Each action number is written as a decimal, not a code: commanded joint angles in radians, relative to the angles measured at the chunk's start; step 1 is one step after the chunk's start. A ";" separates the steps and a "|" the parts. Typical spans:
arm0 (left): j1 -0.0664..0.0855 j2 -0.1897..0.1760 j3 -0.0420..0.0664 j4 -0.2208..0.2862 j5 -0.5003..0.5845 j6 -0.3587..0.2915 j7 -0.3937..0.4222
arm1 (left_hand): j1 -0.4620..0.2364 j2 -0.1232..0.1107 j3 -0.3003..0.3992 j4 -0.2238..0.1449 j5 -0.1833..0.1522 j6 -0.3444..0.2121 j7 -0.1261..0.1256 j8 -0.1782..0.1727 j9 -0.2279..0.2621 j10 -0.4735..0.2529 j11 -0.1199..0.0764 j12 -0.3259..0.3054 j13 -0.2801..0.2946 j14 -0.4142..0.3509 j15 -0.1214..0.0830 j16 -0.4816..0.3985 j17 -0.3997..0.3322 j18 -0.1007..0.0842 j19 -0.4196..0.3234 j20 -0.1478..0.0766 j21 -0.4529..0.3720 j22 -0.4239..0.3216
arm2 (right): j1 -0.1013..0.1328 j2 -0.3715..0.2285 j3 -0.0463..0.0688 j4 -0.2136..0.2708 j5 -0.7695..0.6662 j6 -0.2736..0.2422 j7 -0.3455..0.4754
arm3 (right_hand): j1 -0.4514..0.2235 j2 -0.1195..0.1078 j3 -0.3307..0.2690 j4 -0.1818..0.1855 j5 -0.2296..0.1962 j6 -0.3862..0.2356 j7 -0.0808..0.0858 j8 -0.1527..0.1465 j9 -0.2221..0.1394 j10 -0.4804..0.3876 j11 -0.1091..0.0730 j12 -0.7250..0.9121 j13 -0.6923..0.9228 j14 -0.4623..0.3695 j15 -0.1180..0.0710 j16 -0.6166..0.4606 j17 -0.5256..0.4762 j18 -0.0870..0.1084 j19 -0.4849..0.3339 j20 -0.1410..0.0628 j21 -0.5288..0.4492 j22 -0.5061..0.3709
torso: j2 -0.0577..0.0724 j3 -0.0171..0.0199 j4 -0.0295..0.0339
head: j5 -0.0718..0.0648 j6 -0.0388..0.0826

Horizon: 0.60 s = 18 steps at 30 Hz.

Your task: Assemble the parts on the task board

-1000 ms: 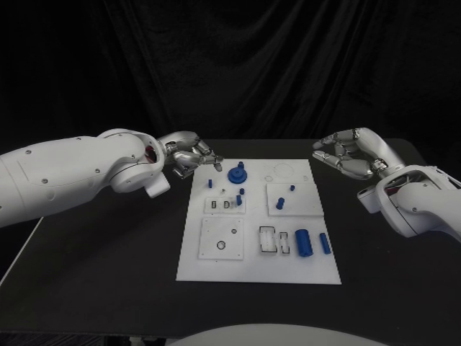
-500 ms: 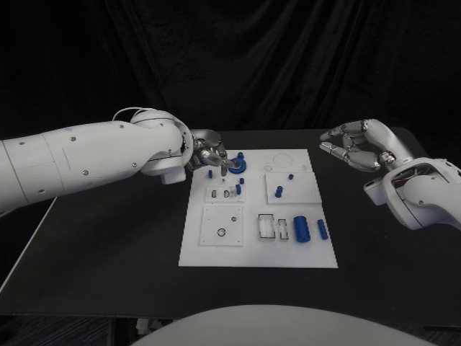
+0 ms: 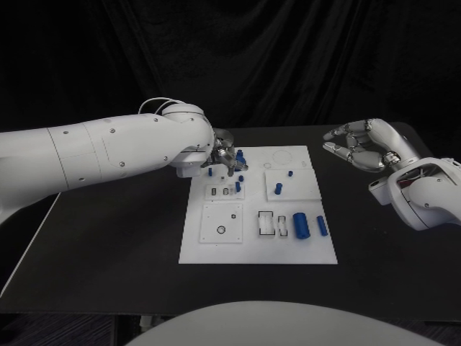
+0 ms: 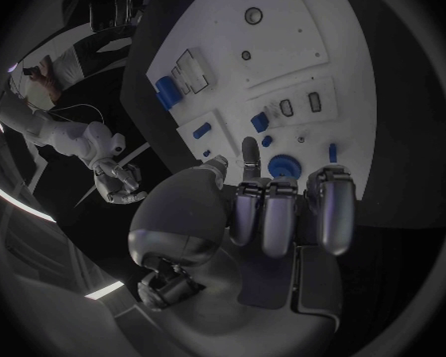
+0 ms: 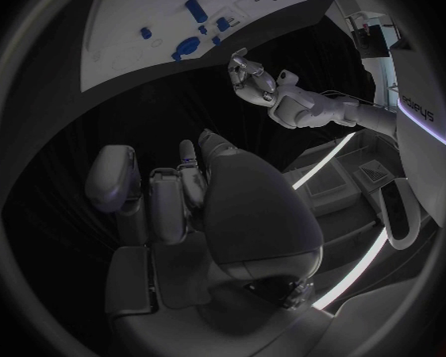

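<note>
The left hand (image 3: 222, 154) hangs over the far left corner of the white task board (image 3: 218, 249), its fingers (image 4: 282, 214) curled downward with their tips just above a blue round part (image 3: 237, 167) that sits on the board. In the left wrist view that round part (image 4: 282, 165) lies just beyond the fingertips, with one finger reaching toward it; whether the fingers touch it or hold anything I cannot tell. A small blue peg (image 4: 332, 152) stands just to one side of the fingertips, and two short blue pieces (image 4: 259, 122) (image 4: 201, 130) lie a little farther out on the board.

The right hand (image 3: 364, 146) is raised off to the board's far right side, well apart from every part, with its fingers (image 5: 168, 202) curled in toward the palm and nothing between them.

On the board, the other parts lie away from both hands: a short blue peg (image 3: 277, 189) on the right-hand raised square, another small one (image 3: 238, 187) on the same square, and two larger blue cylinders (image 3: 302, 226) (image 3: 321, 225) side by side near the board's near right part, next to a black-outlined rectangular slot (image 3: 267, 222). A round hole (image 3: 222, 230) shows in the near left square
</note>
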 commanded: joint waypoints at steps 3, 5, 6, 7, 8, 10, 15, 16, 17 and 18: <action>-0.009 0.019 0.001 -0.025 -0.009 -0.011 -0.042 | 0.006 -0.007 -0.007 -0.002 0.012 -0.005 -0.004 -0.019 0.006 0.106 -0.009 0.004 0.263 0.106 -0.011 0.003 0.263 -0.010 -0.005 -0.010 -0.010 0.022 | -0.003 0.002 0.001 0.000 -0.033 -0.011 -0.029 | -0.007 -0.002 -0.005 -0.003 0.007 0.004 0.002 0.001 -0.002 0.009 0.000 0.003 0.001 0.029 0.006 0.006 0.059 0.007 0.008 0.000 0.004 0.121 | -0.002 0.0048 -0.0023 | 0.001 -0.007; -0.013 0.023 0.001 -0.031 -0.009 -0.024 -0.042 | 0.007 -0.007 -0.007 -0.002 0.013 -0.005 -0.004 -0.022 0.006 0.106 -0.009 0.004 0.263 0.106 -0.011 0.003 0.263 -0.010 -0.006 -0.010 -0.011 0.020 | -0.003 0.002 0.001 -0.001 -0.035 -0.010 -0.032 | -0.007 -0.003 -0.005 -0.003 0.008 0.003 0.002 0.001 -0.002 0.010 0.000 0.004 0.002 0.030 0.006 0.007 0.061 0.007 0.009 0.000 0.006 0.121 | -0.001 0.0065 -0.0029 | 0.003 -0.007; -0.015 0.025 0.001 -0.033 -0.009 -0.029 -0.041 | 0.008 -0.008 -0.007 -0.003 0.014 -0.005 -0.004 -0.025 0.007 0.106 -0.009 0.004 0.263 0.106 -0.011 0.003 0.263 -0.009 -0.006 -0.010 -0.011 0.019 | -0.003 0.002 0.001 -0.002 -0.036 -0.010 -0.034 | -0.007 -0.004 -0.005 -0.003 0.009 0.003 0.002 0.000 -0.003 0.009 0.000 0.003 0.001 0.031 0.006 0.007 0.061 0.007 0.009 0.000 0.006 0.121 | -0.001 0.0061 -0.0032 | 0.003 -0.007; -0.017 0.027 0.001 -0.036 -0.009 -0.032 -0.040 | 0.009 -0.008 -0.007 -0.004 0.016 -0.004 -0.004 -0.028 0.008 0.106 -0.009 0.004 0.263 0.106 -0.011 0.003 0.263 -0.009 -0.006 -0.010 -0.012 0.019 | -0.003 0.003 0.001 -0.003 -0.037 -0.009 -0.036 | -0.007 -0.004 -0.005 -0.003 0.009 0.003 0.002 0.000 -0.003 0.009 0.000 0.003 0.001 0.031 0.006 0.007 0.061 0.007 0.009 0.000 0.006 0.121 | 0.000 0.0064 -0.0030 | 0.003 -0.007; -0.019 0.029 0.001 -0.040 -0.009 -0.034 -0.038 | 0.010 -0.008 -0.007 -0.005 0.018 -0.004 -0.004 -0.031 0.008 0.106 -0.009 0.004 0.263 0.106 -0.011 0.003 0.263 -0.009 -0.007 -0.011 -0.012 0.018 | -0.003 0.003 0.001 -0.005 -0.038 -0.008 -0.037 | -0.007 -0.004 -0.005 -0.003 0.009 0.003 0.002 0.000 -0.003 0.009 0.000 0.003 0.001 0.031 0.006 0.007 0.061 0.007 0.009 0.000 0.006 0.121 | -0.001 0.0053 -0.0037 | 0.004 -0.007; -0.022 0.031 0.001 -0.045 -0.009 -0.036 -0.037 | 0.011 -0.008 -0.007 -0.006 0.019 -0.003 -0.004 -0.033 0.009 0.106 -0.009 0.004 0.263 0.106 -0.011 0.003 0.263 -0.009 -0.007 -0.011 -0.013 0.018 | -0.003 0.004 0.001 -0.007 -0.039 -0.007 -0.040 | -0.007 -0.004 -0.005 -0.003 0.009 0.003 0.002 0.000 -0.003 0.009 0.000 0.003 0.001 0.031 0.006 0.007 0.061 0.007 0.009 0.000 0.006 0.121 | -0.002 0.0049 -0.0041 | 0.006 -0.007; -0.037 0.036 0.001 -0.056 -0.009 -0.051 -0.018 | 0.018 -0.008 -0.005 -0.011 0.027 0.001 -0.004 -0.046 0.012 0.106 -0.009 0.004 0.263 0.106 -0.011 0.003 0.263 -0.009 -0.007 -0.011 -0.015 0.016 | -0.004 0.006 0.001 -0.009 -0.040 -0.005 -0.043 | -0.006 -0.005 -0.006 -0.004 0.011 0.002 0.002 0.000 -0.003 0.009 0.000 0.003 -0.001 0.031 0.006 0.008 0.061 0.007 0.010 0.000 0.005 0.122 | -0.002 0.0062 -0.0095 | 0.011 -0.007; -0.040 0.037 0.001 -0.059 -0.009 -0.052 -0.015 | 0.019 -0.009 -0.005 -0.011 0.028 0.002 -0.004 -0.048 0.013 0.106 -0.009 0.004 0.263 0.106 -0.011 0.003 0.263 -0.009 -0.007 -0.011 -0.015 0.016 | -0.004 0.007 0.001 -0.010 -0.041 -0.004 -0.044 | -0.006 -0.005 -0.006 -0.004 0.011 0.002 0.002 0.000 -0.003 0.009 0.000 0.003 -0.001 0.031 0.006 0.008 0.061 0.007 0.010 0.000 0.005 0.122 | -0.002 0.0064 -0.0096 | 0.012 -0.007; -0.042 0.038 0.001 -0.060 -0.009 -0.053 -0.013 | 0.020 -0.009 -0.005 -0.012 0.029 0.003 -0.004 -0.048 0.013 0.106 -0.009 0.004 0.263 0.106 -0.011 0.003 0.263 -0.009 -0.007 -0.011 -0.016 0.015 | -0.004 0.007 0.001 -0.010 -0.041 -0.004 -0.044 | -0.006 -0.005 -0.006 -0.004 0.011 0.002 0.002 0.000 -0.003 0.009 0.000 0.003 -0.001 0.031 0.006 0.008 0.061 0.007 0.010 0.000 0.005 0.122 | -0.003 0.0065 -0.0089 | 0.011 -0.007; -0.044 0.039 0.001 -0.062 -0.009 -0.053 -0.012 | 0.019 -0.008 -0.005 -0.011 0.029 0.004 -0.004 -0.049 0.014 0.106 -0.009 0.004 0.263 0.106 -0.011 0.003 0.263 -0.009 -0.007 -0.011 -0.016 0.015 | -0.004 0.007 0.001 -0.010 -0.041 -0.003 -0.044 | -0.006 -0.005 -0.006 -0.004 0.011 0.002 0.002 0.000 -0.003 0.009 0.000 0.003 -0.001 0.031 0.006 0.008 0.061 0.007 0.010 0.000 0.005 0.122 | -0.003 0.0064 -0.0067 | 0.009 -0.007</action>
